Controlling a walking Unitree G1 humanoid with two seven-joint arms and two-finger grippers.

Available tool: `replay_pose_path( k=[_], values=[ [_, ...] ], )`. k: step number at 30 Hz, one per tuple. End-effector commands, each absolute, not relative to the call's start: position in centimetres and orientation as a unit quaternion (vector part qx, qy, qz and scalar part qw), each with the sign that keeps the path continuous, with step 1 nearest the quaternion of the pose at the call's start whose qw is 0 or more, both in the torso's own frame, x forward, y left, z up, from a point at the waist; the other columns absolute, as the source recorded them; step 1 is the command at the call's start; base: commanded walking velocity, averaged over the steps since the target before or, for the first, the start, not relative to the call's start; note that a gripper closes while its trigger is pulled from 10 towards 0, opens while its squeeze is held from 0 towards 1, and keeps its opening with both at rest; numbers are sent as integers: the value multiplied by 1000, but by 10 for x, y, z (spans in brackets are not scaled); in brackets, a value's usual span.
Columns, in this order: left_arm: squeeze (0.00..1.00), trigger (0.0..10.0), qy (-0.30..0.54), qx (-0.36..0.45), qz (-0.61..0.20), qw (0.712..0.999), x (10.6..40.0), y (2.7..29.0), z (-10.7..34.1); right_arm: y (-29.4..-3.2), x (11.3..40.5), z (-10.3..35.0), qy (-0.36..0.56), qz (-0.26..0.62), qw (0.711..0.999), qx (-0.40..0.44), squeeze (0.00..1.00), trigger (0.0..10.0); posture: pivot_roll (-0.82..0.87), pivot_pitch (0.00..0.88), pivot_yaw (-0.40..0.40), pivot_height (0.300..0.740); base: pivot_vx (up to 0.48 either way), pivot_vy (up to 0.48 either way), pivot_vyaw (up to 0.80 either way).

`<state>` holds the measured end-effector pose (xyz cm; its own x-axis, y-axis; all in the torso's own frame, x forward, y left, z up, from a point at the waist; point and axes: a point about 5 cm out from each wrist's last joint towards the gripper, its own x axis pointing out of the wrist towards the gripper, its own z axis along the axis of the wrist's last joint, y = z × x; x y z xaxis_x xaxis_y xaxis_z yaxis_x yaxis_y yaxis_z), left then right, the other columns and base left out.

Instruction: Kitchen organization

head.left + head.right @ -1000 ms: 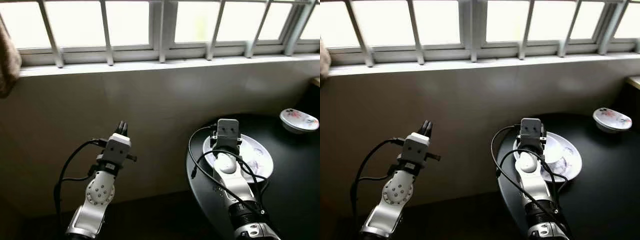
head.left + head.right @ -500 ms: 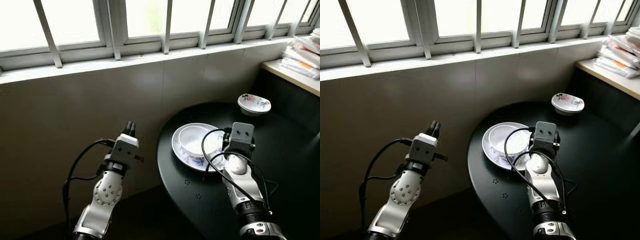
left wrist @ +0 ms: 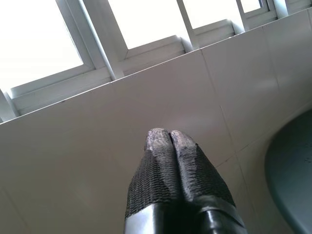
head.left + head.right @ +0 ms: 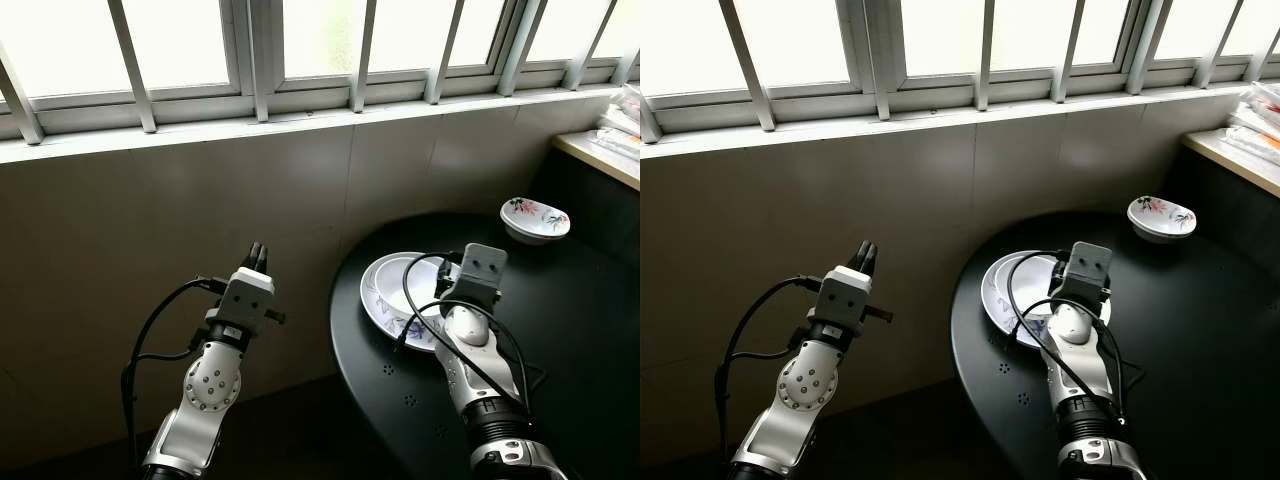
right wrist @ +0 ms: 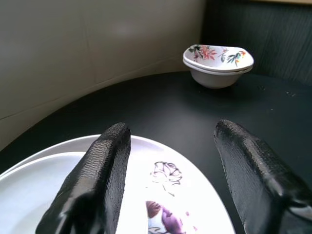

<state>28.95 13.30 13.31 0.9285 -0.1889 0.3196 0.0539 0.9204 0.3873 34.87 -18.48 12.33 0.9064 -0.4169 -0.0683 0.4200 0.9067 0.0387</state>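
Table: the round black table (image 4: 560, 330) is my landmark; it stands against the tiled wall (image 4: 300, 200) below the barred window (image 4: 300, 40).
Plate: a white plate (image 4: 385, 300) with purple flower print lies on the table near its wall-side edge; a white bowl sits in it, but my right wrist hides part of it.
Small bowls: two stacked small white bowls (image 5: 218, 64) painted with red and green flowers stand on the far side of the table, well apart from the plate and close to the dark panel behind.
My right gripper: my right gripper (image 5: 170, 170) hovers over the table just above the plate's rim, fingers (image 5: 100, 180) spread wide with nothing between them, pointing across the table toward the small bowls.
My left gripper: my left gripper (image 3: 169, 141) is raised off the table, out to its left, in front of the tiled wall; its two fingers press tip to tip and hold nothing.
Shelf: a pale shelf (image 4: 600, 150) with stacked packets sits beyond the table's right side.
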Motion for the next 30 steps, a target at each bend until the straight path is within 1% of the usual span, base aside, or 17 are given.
replay_pose_path(
  k=[1,6,13,18,20,27,30],
  values=[
    [0,10000,-170,195,-63,964,290,134,129,-184,349,120,41,-211,976,26,0,10000,-46,0,-21,740,0,0,0],
    [0,10000,-170,197,-63,964,291,133,129,-173,350,109,83,-176,979,66,0,10000,-46,0,-20,740,0,0,0],
    [0,10000,-168,199,-64,963,291,133,128,-172,347,97,120,-187,970,102,0,10000,-43,0,-19,740,0,0,0],
    [0,10000,-167,200,-65,963,291,133,127,-171,347,95,134,-185,968,104,0,10000,-43,0,-19,740,0,0,0],
    [0,10000,-166,200,-65,963,291,133,127,-169,347,89,164,-186,959,137,0,10000,-44,0,-20,740,0,0,0],
    [0,10000,-164,201,-65,963,292,132,126,-160,348,83,199,-154,950,184,0,10000,-45,0,-19,740,0,0,0],
    [0,10000,-162,204,-65,963,292,133,126,-152,347,77,224,-137,938,226,0,10000,-43,0,-19,740,0,0,0]
  ],
)
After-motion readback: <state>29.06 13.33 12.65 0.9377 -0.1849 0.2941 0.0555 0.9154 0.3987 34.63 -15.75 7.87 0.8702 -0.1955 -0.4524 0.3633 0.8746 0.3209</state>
